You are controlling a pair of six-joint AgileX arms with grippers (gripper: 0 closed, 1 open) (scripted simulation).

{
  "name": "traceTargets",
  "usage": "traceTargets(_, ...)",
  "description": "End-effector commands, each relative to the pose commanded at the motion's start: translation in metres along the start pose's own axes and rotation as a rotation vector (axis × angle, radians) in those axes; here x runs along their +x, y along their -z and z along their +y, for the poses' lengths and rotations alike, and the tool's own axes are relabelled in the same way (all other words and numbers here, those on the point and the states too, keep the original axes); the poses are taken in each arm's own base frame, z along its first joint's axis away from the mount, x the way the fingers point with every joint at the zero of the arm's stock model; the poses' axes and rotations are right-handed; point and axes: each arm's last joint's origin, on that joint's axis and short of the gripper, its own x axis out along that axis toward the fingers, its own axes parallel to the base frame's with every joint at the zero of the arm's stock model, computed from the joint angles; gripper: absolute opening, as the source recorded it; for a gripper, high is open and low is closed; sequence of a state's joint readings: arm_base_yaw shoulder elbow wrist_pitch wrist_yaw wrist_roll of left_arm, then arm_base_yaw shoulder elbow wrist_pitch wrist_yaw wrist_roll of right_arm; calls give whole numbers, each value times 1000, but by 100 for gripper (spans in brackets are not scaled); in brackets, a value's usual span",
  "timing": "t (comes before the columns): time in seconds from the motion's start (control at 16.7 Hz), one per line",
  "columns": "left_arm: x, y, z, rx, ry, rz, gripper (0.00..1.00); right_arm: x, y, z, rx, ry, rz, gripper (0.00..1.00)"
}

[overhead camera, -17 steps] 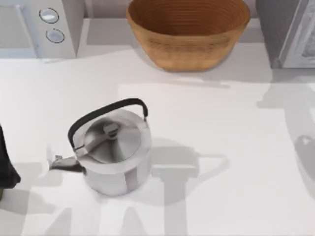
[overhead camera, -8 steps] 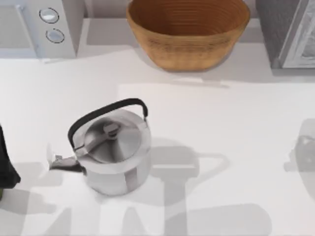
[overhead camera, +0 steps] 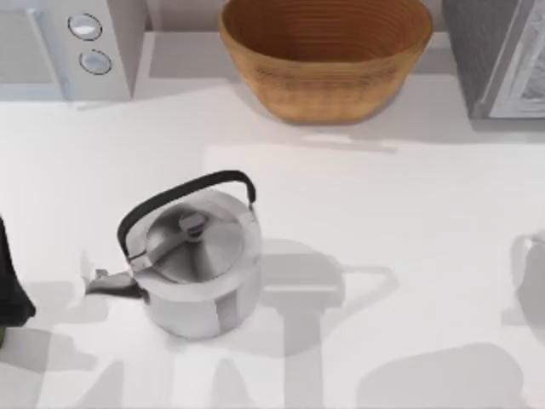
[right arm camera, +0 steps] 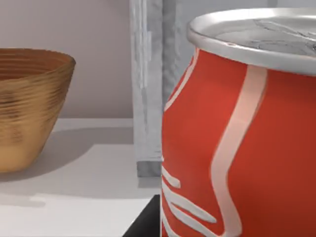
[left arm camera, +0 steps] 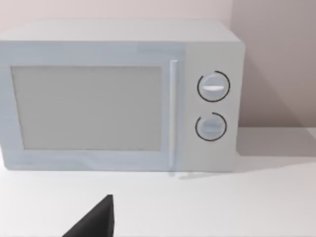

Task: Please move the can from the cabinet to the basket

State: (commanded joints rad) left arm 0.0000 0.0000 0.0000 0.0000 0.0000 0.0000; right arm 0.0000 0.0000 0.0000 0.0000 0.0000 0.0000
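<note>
The red can [right arm camera: 237,138] with white stripes and a silver lid stands upright, very close in the right wrist view. My right gripper is shut on it, and one dark finger [right arm camera: 144,224] shows beside its lower part. Behind the can is the grey cabinet [right arm camera: 148,98], which stands at the table's back right corner [overhead camera: 494,51]. The tan woven basket [overhead camera: 324,60] sits at the back middle of the table, left of the cabinet, and it also appears in the right wrist view [right arm camera: 29,98]. My left arm [overhead camera: 10,290] stays parked at the table's left edge.
A steel kettle [overhead camera: 192,264] with a black handle stands left of centre near the front. A white microwave [overhead camera: 68,43] with two round knobs sits at the back left, and the left wrist view faces it [left arm camera: 118,94]. White tabletop lies between the kettle and the cabinet.
The arm shadows on the right side of the table have slid toward the front edge. Kettle, basket, microwave and left arm have not moved.
</note>
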Motion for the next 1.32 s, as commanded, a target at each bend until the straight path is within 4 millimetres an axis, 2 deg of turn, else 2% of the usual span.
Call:
traceTargets(0.24,0,0,0,0,0,0,100,1,3,0,2,-2,16,0)
traceTargets(0.36,0,0,0,0,0,0,100,1,-6,1,2,-2,8,0)
traceTargets(0.54,0,0,0,0,0,0,100,5,-38,4,1,-1,-17,0)
traceTargets(0.72,0,0,0,0,0,0,100,22,-85,11,2,0,-35,0)
traceTargets(0.9,0,0,0,0,0,0,100,60,-134,27,4,0,-38,0)
traceTargets(1.08,0,0,0,0,0,0,100,120,-170,56,4,-2,-32,0)
traceTargets(1.2,0,0,0,0,0,0,100,167,-180,84,3,-3,-24,0)
traceTargets(1.32,0,0,0,0,0,0,100,214,-177,118,2,-3,-15,0)
